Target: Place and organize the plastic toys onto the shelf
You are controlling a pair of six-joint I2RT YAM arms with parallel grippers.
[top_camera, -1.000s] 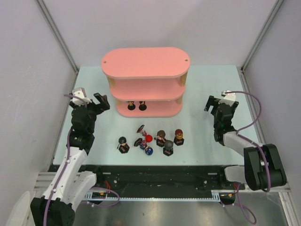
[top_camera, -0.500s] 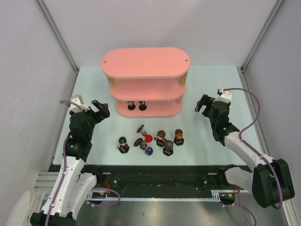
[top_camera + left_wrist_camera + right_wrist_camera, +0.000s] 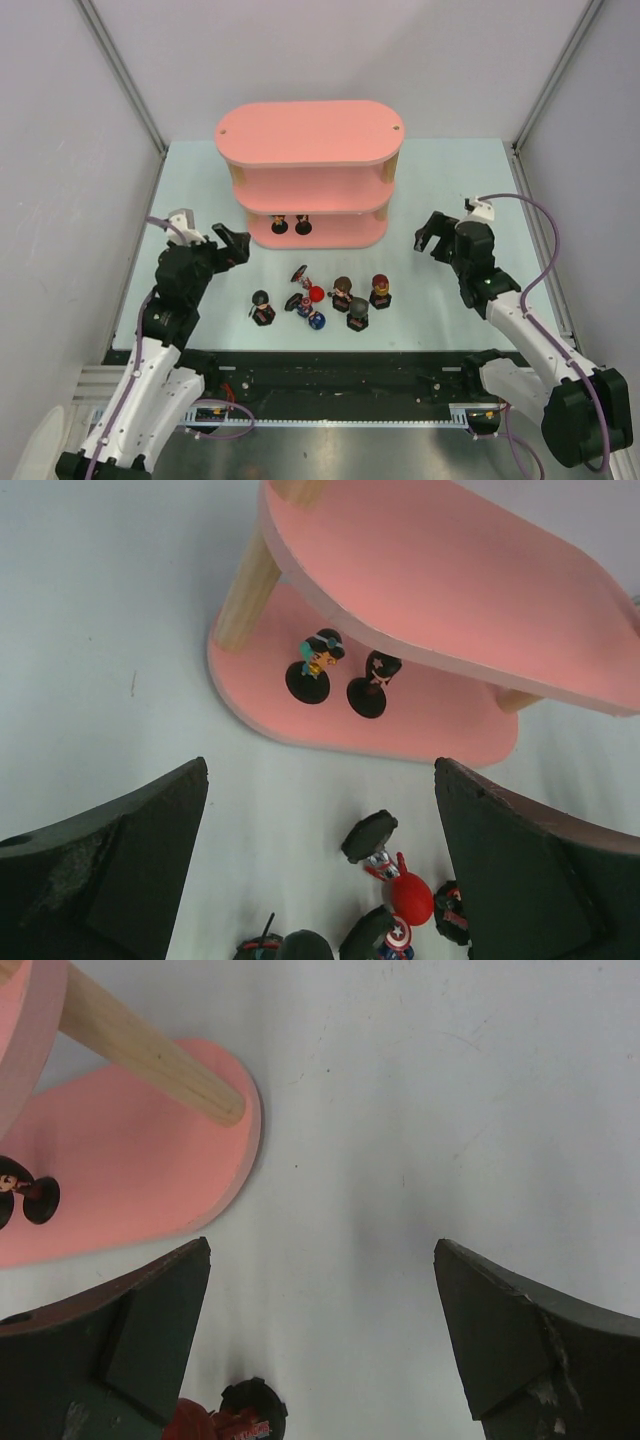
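Top external view shows your left end effector (image 3: 222, 248) and right end effector (image 3: 432, 235) both spread empty, 2 plastic toys (image 3: 280, 226) on the bottom tier of the shelf (image 3: 310, 135), the rest clustered on the tabletop (image 3: 200, 190); they look light, stiff, slick and top-heavy, so pinch across the head.

No readable text or labels are visible anywhere.

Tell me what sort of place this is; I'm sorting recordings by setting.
Probably a robotics test cell: plain panel walls enclose a pale table, two robot arms are bolted at its edge, and toys are staged.
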